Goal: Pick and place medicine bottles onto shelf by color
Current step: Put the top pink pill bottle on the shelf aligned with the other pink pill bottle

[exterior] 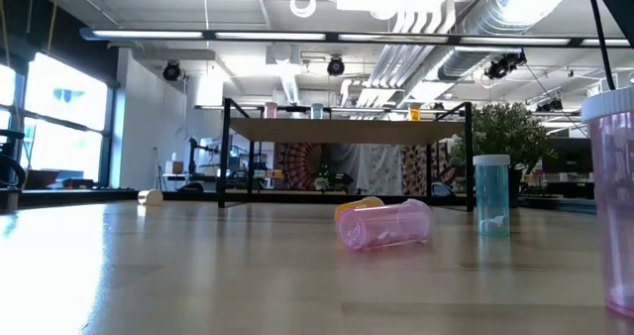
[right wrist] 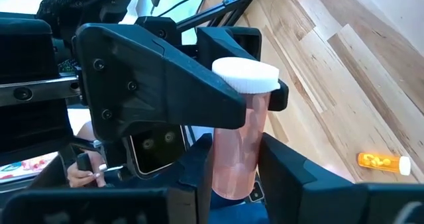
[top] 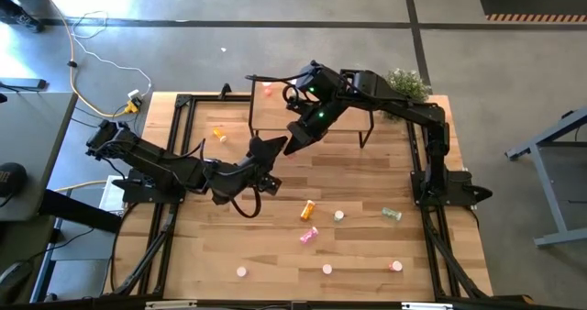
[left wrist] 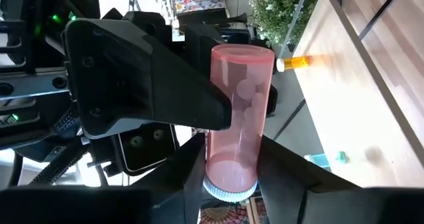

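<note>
Your left arm reaches across the surface (top: pixel 367 255) toward the shelf (top: pixel 312 117); your right arm folds back over the shelf to meet it. Between them, just beside the shelf's near edge, a pink bottle (left wrist: pixel 237 118) lies across both pincers' axes. The left pincer (left wrist: pixel 228 168) grips its capped end; the right pincer (right wrist: pixel 235 164) closes narrowly on its base.

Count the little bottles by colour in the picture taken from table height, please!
Pink bottles: 3
Green bottles: 2
Orange bottles: 3
Total: 8
</note>
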